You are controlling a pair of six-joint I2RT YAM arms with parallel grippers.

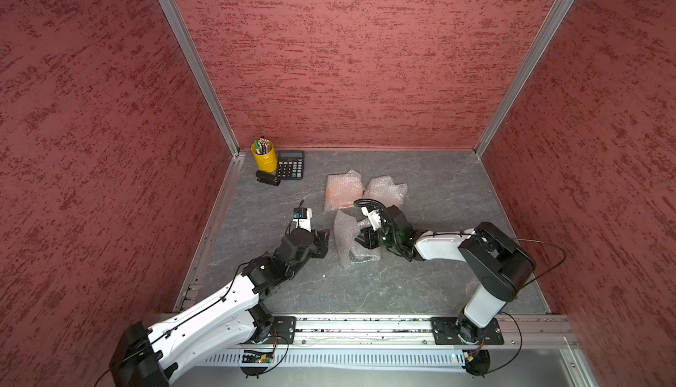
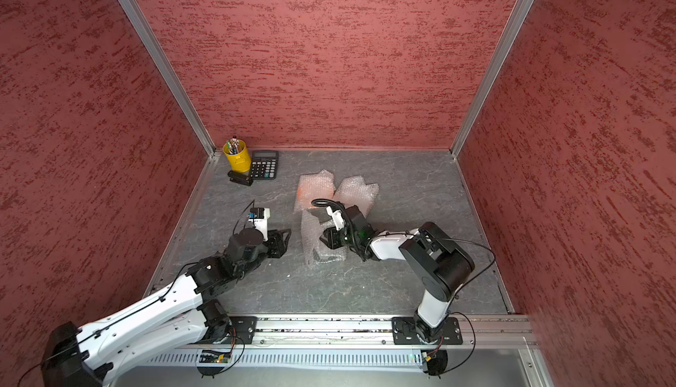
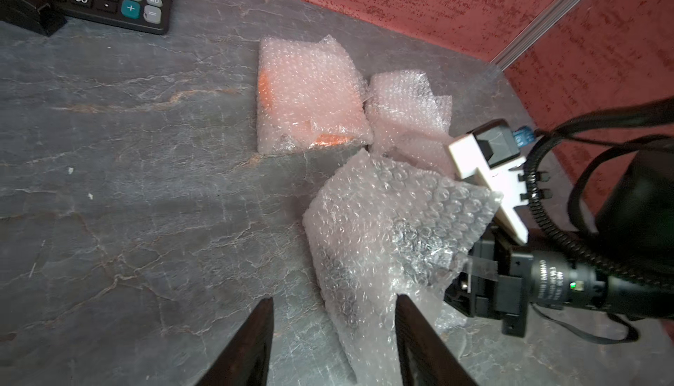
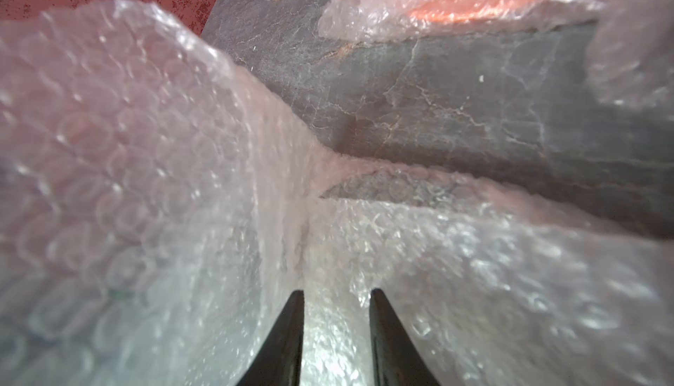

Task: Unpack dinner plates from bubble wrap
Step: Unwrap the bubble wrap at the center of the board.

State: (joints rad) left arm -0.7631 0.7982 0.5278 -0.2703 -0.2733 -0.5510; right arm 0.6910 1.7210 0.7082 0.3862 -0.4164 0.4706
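Right pincer (image 4: 337, 293) first: the gap is narrow and it's empty, right at the near bubble wrap (image 4: 146, 147), which stands up in a crumpled flap and blocks most of the right wrist view. Left pincer (image 3: 333, 298) is spread wide with nothing in it, moving in the air near that same sheet's edge, not touching as far as I can tell. Something dark shows through the wrap, but I can't tell what it is.

Just behind, touching or nearly touching it, lies a second wrapped bundle (image 1: 342, 187) with the orange plate (image 3: 333, 139) peeking through. A third bundle (image 1: 387, 189) sits right beside that one, and the right arm's wrist covers part of it in both top views.

All of it sits mid-surface (image 1: 420, 275), on a grey, veined, slate-looking top. The far left corner has a yellow cup (image 1: 264, 160) full of pens, a calculator (image 1: 290, 165) and a black stapler-ish thing (image 1: 268, 177), well apart from the bundles. Mottled red walls (image 1: 347, 56) box in three sides, with aluminium posts in the corners. Both arms mount on a metal rail (image 1: 365, 324) along the near edge.
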